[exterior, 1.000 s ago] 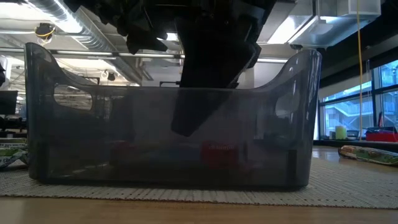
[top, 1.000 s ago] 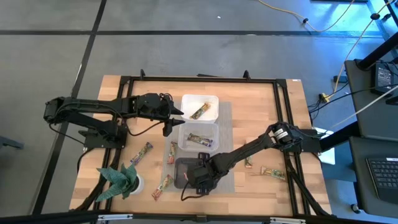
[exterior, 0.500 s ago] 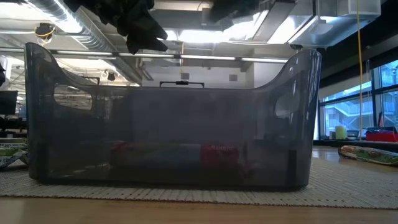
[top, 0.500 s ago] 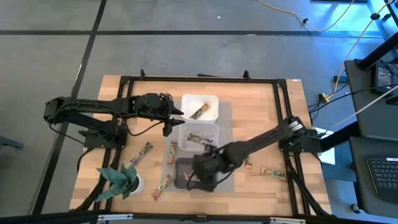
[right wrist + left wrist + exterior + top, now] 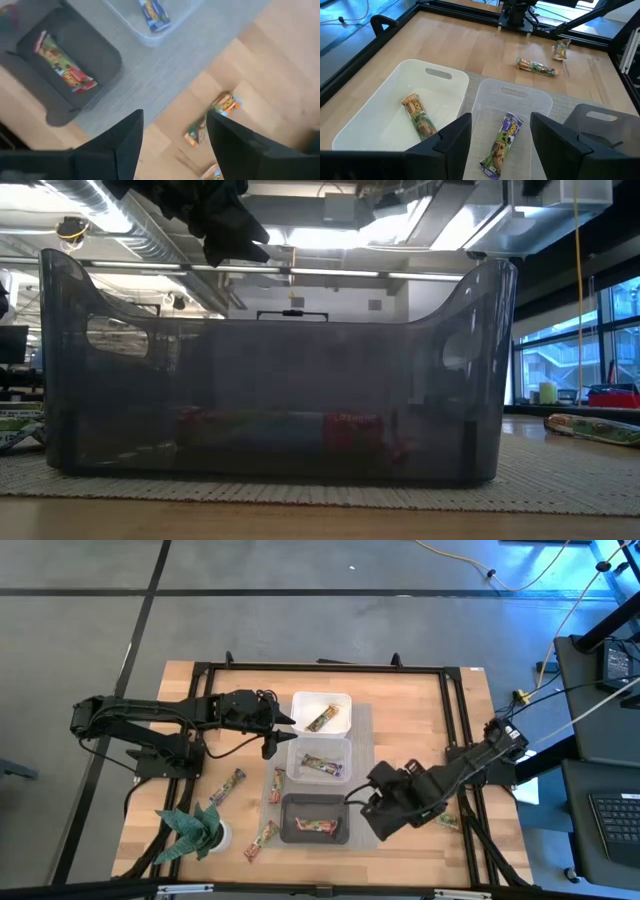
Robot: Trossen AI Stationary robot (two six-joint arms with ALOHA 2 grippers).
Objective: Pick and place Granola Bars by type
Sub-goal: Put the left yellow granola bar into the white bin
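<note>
Three tubs stand in a row on a grey mat: a white tub (image 5: pixel 321 713) with a green-brown granola bar (image 5: pixel 418 117), a clear tub (image 5: pixel 320 762) with a purple-blue bar (image 5: pixel 502 145), and a black tub (image 5: pixel 313 818) with a red-orange bar (image 5: pixel 62 65) flat on its floor. My right gripper (image 5: pixel 172 145) hovers open and empty above the mat's right edge, just right of the black tub (image 5: pixel 75 65). My left gripper (image 5: pixel 506 142) waits open, raised at the left of the white and clear tubs. Loose bars lie on the wood.
Loose bars lie left of the tubs (image 5: pixel 228 787), (image 5: pixel 263 838), (image 5: pixel 277 783), and right of them under my right gripper (image 5: pixel 225 104), (image 5: pixel 195 134), (image 5: pixel 440 820). A green toy plant (image 5: pixel 190 828) stands at the near left corner. A black frame (image 5: pixel 320 667) rims the table.
My right gripper has risen out of the black tub and gone toward the table's right edge, rolling about its own axis as it went. The red-orange bar stays flat on the black tub's floor.
</note>
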